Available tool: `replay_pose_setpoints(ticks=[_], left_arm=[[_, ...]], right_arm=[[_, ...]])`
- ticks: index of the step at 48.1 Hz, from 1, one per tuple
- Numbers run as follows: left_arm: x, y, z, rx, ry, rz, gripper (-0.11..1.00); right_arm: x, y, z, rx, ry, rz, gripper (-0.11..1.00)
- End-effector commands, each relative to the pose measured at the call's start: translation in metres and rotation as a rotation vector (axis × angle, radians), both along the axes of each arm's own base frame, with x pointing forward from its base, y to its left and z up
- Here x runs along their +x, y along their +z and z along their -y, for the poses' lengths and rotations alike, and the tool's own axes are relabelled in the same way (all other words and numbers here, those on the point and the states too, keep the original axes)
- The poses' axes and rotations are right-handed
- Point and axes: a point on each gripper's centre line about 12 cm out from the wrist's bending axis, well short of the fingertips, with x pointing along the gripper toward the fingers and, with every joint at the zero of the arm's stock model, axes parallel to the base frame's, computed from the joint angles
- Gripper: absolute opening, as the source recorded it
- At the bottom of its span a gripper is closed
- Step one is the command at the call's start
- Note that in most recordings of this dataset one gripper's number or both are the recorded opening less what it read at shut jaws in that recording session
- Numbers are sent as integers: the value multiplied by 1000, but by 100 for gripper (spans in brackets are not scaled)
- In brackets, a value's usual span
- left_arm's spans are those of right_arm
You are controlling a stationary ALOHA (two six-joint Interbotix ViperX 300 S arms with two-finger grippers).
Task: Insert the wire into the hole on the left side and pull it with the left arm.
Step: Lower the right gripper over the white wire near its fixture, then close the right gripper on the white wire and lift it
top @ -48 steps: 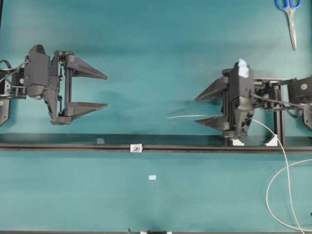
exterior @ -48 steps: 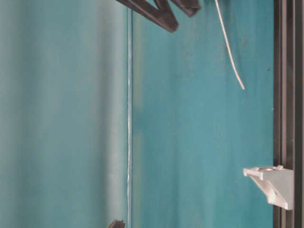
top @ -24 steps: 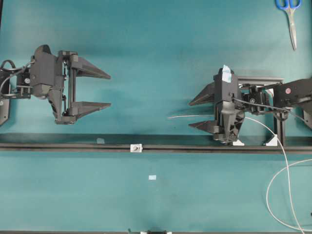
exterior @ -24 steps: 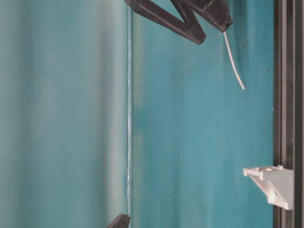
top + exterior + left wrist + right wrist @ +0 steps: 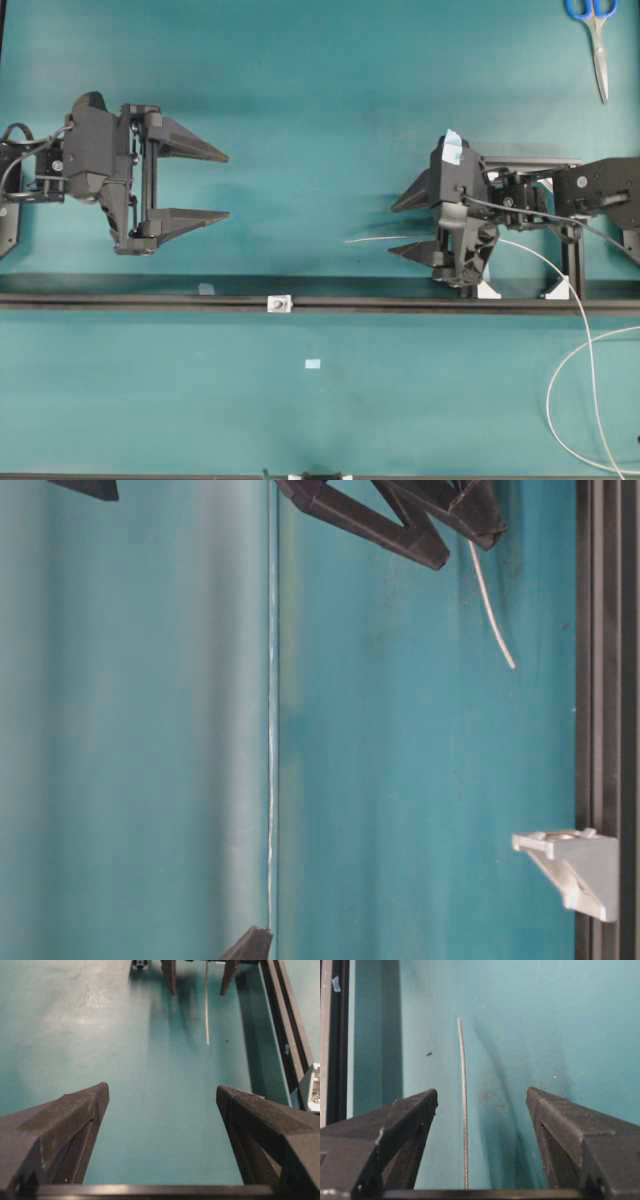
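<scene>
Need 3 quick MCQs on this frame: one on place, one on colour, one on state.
1. The wire runs:
A. between the right gripper fingers
B. inside the hole
C. under the scissors

2. The scissors' handles are:
A. red
B. blue
C. yellow

3. The left gripper is:
A. shut on the wire
B. shut, empty
C. open, empty

Key: 1 A, the right wrist view shows the wire running between both fingers. 2 B, blue in the overhead view. 3 C, wide gap with bare mat between.
</scene>
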Motion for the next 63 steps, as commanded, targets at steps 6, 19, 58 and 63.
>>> replay_pose_setpoints(ticks=[6, 19, 58, 63], left_arm=[[5, 8, -1, 1, 3, 34, 77], [5, 8, -1, 1, 3, 34, 77], [5, 7, -1, 1, 3, 31, 76], [5, 7, -1, 1, 3, 31, 76]], right_arm=[[6, 6, 2, 0, -6, 20, 70], [7, 4, 6, -2, -15, 25, 63], [9, 6, 6, -13, -4, 42, -8], [9, 7, 6, -14, -3, 43, -8]])
